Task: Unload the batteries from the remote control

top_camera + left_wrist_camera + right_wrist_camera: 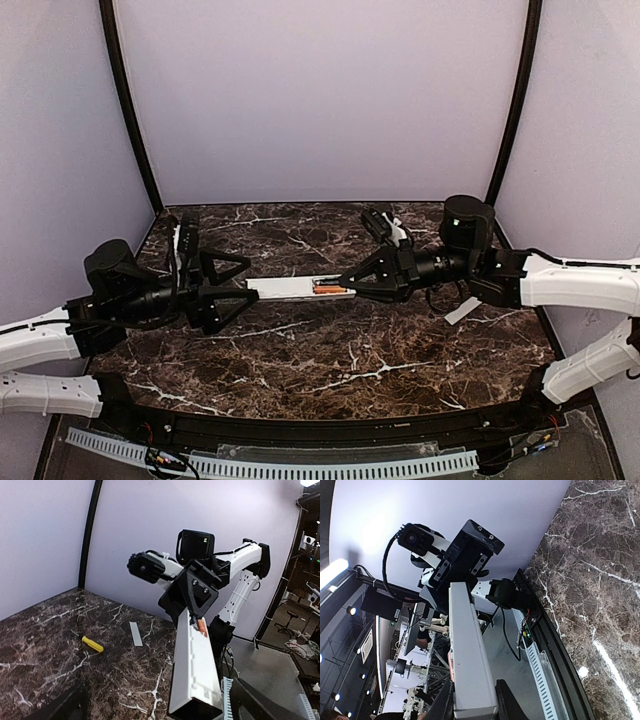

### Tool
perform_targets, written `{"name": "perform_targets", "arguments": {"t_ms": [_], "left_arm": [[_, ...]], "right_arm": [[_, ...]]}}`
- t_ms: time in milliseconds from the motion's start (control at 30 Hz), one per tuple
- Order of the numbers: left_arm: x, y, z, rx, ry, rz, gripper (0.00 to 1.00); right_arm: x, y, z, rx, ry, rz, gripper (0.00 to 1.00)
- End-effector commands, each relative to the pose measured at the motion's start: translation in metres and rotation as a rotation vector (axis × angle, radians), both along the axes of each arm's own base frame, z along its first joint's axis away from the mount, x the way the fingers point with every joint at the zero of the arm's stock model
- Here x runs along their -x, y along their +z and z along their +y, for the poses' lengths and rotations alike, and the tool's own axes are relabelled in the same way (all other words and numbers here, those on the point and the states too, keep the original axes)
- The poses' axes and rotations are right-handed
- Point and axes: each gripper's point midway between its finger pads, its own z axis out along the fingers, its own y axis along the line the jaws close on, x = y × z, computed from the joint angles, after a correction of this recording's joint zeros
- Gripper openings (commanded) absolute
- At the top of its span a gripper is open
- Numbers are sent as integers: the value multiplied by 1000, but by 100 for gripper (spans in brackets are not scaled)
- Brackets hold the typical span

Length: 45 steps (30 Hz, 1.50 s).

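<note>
Remote control (290, 289), batteries (329, 287) showing, clamped at one end by the right end effector

Marble table (45, 645) bears screwdriver (92, 644) (yellow), cover strip (135, 633).

white remote control (283, 289) with orange-red batteries (330, 288); black left gripper (232, 290) and black right gripper (352, 280); dark brown, white-veined marble table (350, 360); yellow screwdriver (93, 644); white cover strip (135, 633).
</note>
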Motion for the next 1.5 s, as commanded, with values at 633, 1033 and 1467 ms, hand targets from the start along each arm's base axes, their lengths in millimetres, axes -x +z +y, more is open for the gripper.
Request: {"name": "perform_targets", "arguments": {"t_ms": [633, 1033, 1467], "left_arm": [[2, -2, -36, -37, -111, 747, 78], [2, -4, -44, 11, -156, 767, 45], [1, -4, -44, 15, -156, 767, 1]], "right_arm": [[-10, 37, -7, -64, -53, -171, 0], [-12, 34, -8, -53, -65, -169, 0], [-20, 28, -9, -25, -114, -163, 18]]}}
